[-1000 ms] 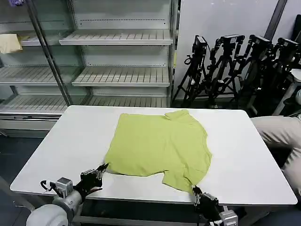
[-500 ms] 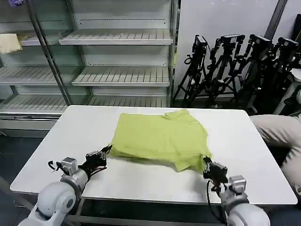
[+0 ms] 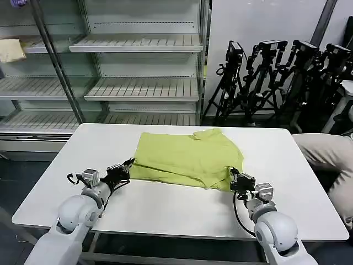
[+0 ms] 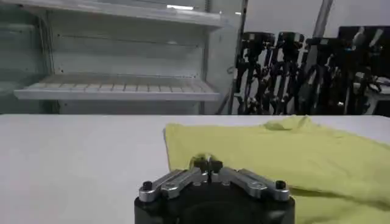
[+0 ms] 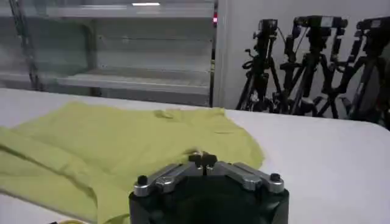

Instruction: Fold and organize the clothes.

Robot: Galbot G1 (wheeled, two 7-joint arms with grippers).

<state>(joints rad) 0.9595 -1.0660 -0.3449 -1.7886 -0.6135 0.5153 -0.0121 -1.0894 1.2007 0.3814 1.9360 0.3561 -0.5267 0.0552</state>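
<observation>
The lime yellow-green T-shirt [image 3: 187,152] lies on the white table [image 3: 165,210], its near part lifted and doubled back over the rest. My left gripper [image 3: 128,164] is at the shirt's left near corner, shut on the fabric edge. At the right near corner my right gripper [image 3: 234,176] is likewise shut on the fabric. In the left wrist view the left gripper [image 4: 207,163] has its jaws together with a pinch of T-shirt [image 4: 292,152] at the tips. The right wrist view shows the right gripper [image 5: 203,159] closed against the T-shirt [image 5: 122,140].
Metal shelving [image 3: 138,88] stands behind the table, with a pale cream cloth [image 3: 11,51] on a left shelf. Black camera tripods [image 3: 276,77] crowd the back right. Beige fabric [image 3: 325,154] lies at the table's right edge. Bare tabletop lies in front of the shirt.
Both grippers have moved from the table's front edge away from me, carrying the shirt's near hem corner and near sleeve with them. The shirt's near part is now doubled back.
</observation>
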